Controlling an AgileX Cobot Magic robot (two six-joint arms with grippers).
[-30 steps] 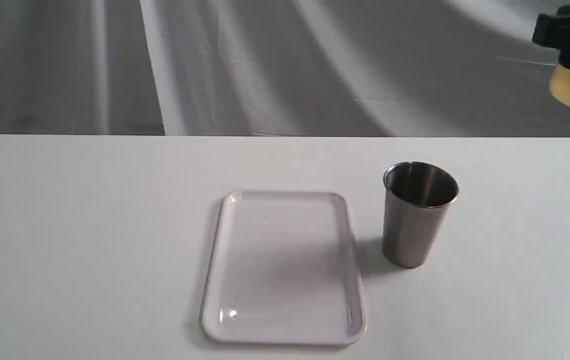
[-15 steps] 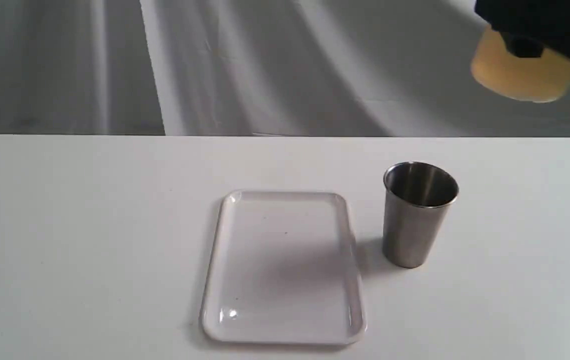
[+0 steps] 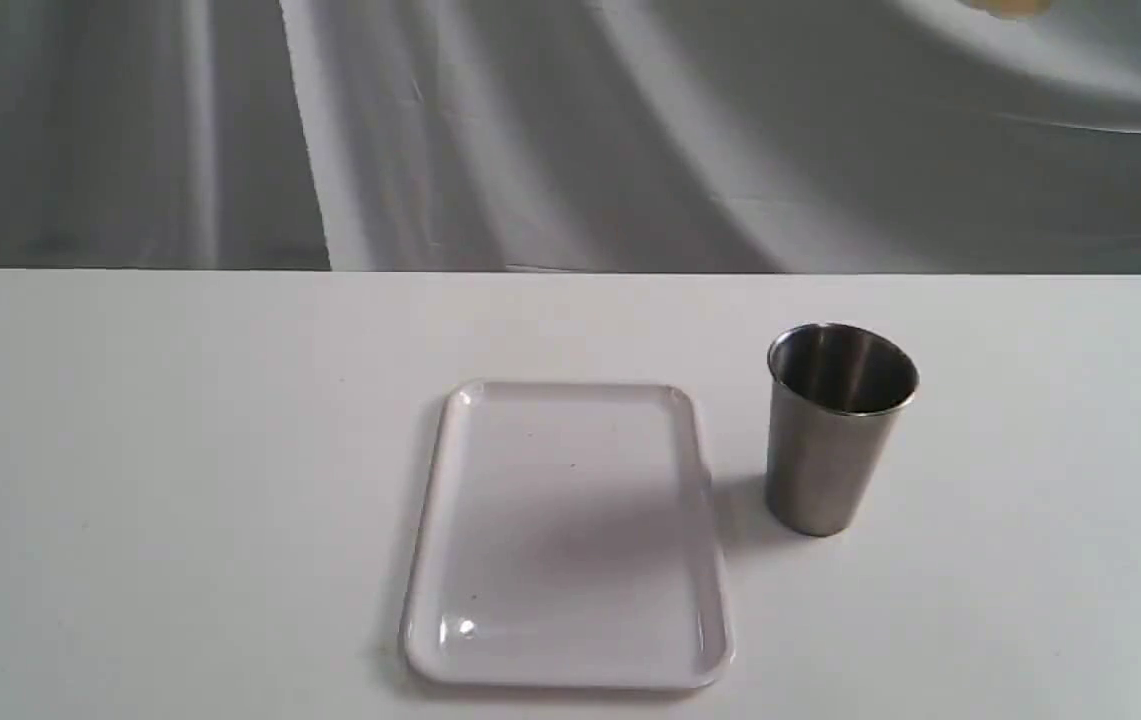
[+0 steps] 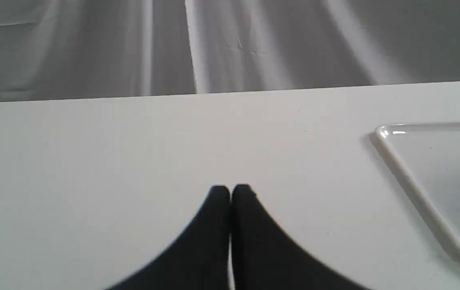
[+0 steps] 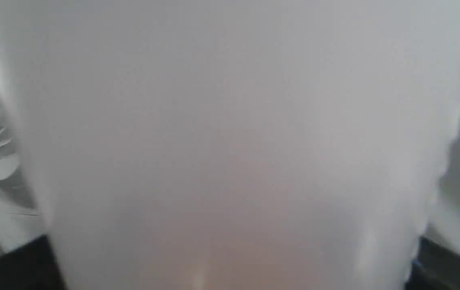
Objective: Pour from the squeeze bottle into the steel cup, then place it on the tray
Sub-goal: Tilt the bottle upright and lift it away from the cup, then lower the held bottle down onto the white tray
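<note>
Right end effector [image 5: 230, 266] clamped the squeeze bottle [image 5: 230, 121] aloft, with only a sliver of it at the exterior view's top edge. Left end effector [image 4: 230, 193] closed, empty, over desk [image 3: 130, 450]. Steel cup [image 3: 835, 430] upright just beside tray [image 3: 420, 560], not touching.

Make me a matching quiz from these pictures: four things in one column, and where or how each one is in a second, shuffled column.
Things
1. cup
2. tray
3. bottle
4. left gripper

Places or states
A. fingers closed together, over the white table
B. cloudy white, fills the whole right wrist view
C. lies flat with nothing on it
D. stands upright on the table, apart from the tray, on its right in the exterior view

Pairs: 1-D, 2-C, 3-B, 4-A
</note>
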